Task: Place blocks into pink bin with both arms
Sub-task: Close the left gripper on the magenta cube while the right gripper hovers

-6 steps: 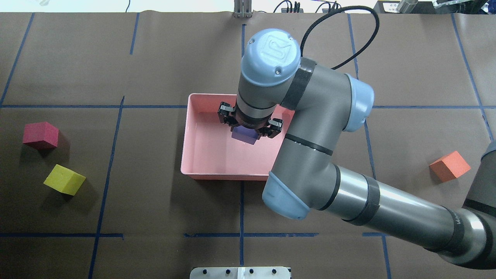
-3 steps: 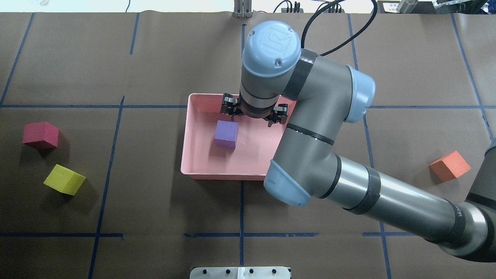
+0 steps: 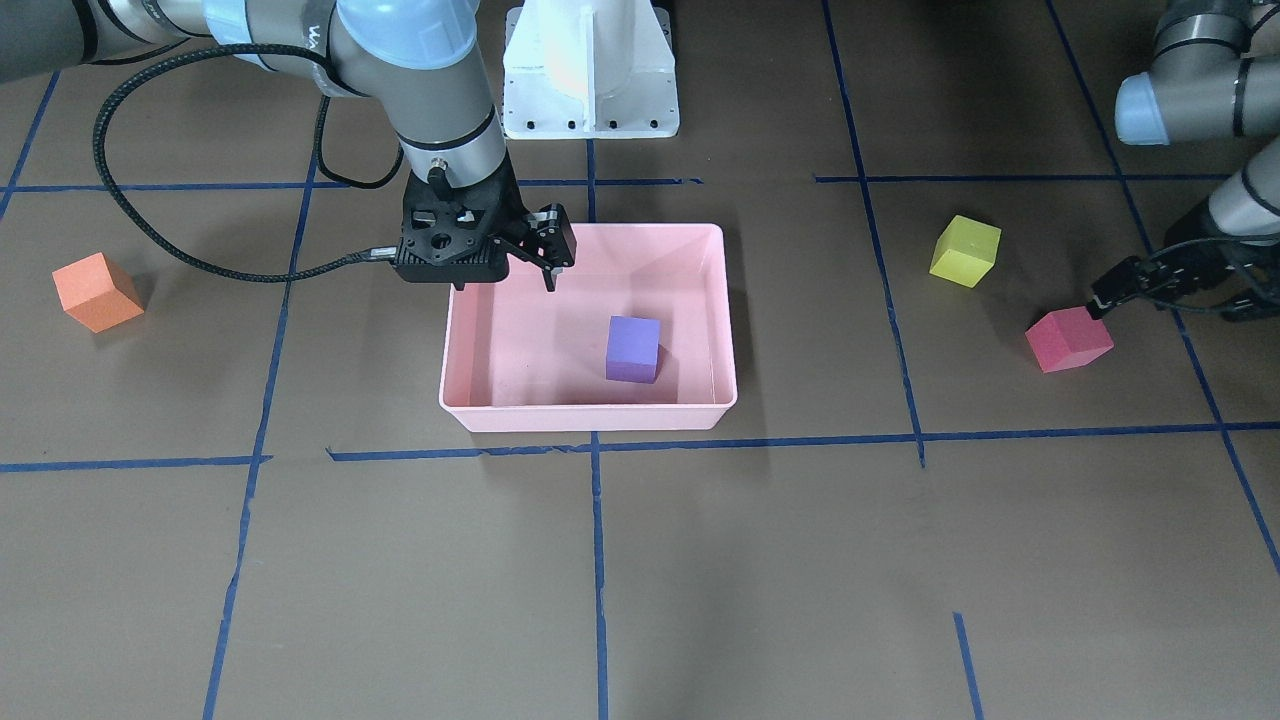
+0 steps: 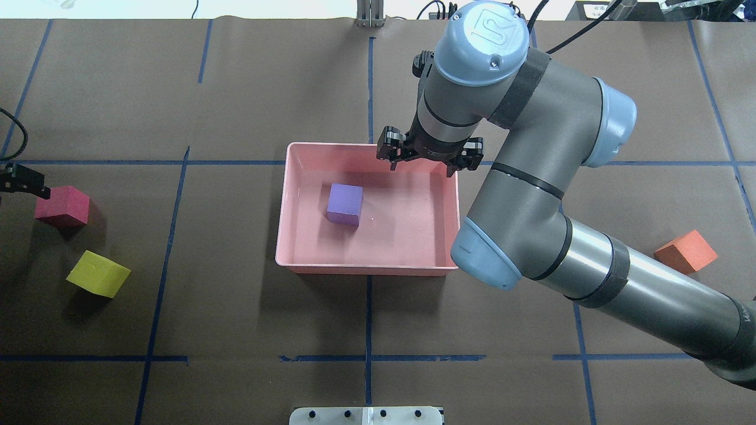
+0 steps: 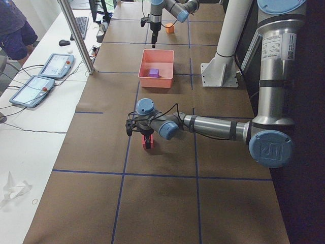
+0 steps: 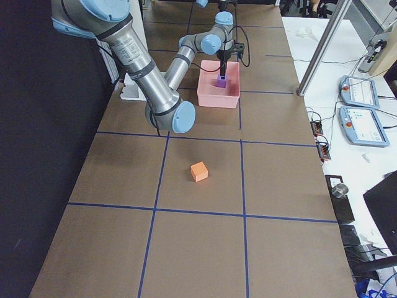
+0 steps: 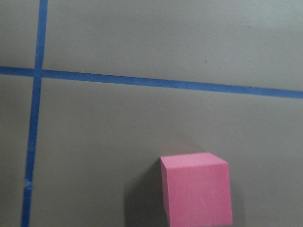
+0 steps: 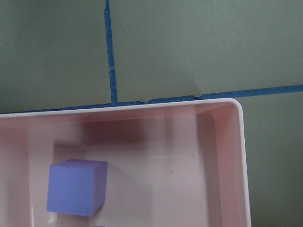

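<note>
The purple block (image 4: 345,203), a matte, sharp-edged cube, sits flat inside the pink bin (image 4: 366,268), toward 9 o'clock. The right gripper (image 4: 430,158) hovers spread and empty at the bin's 1 o'clock rim. The left gripper (image 3: 1172,295), fingers apart, hangs beside the red-pink block (image 3: 1068,338).

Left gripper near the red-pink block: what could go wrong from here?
1. The left gripper sits off to one side of the red-pink block, which lies at the bottom edge of the left wrist view. If it descends now, a finger might hit or push the block instead of straddling it.
2. The right gripper, open, hangs over the rim of the pink bin. A low move toward the orange block could clip that rim.
</note>
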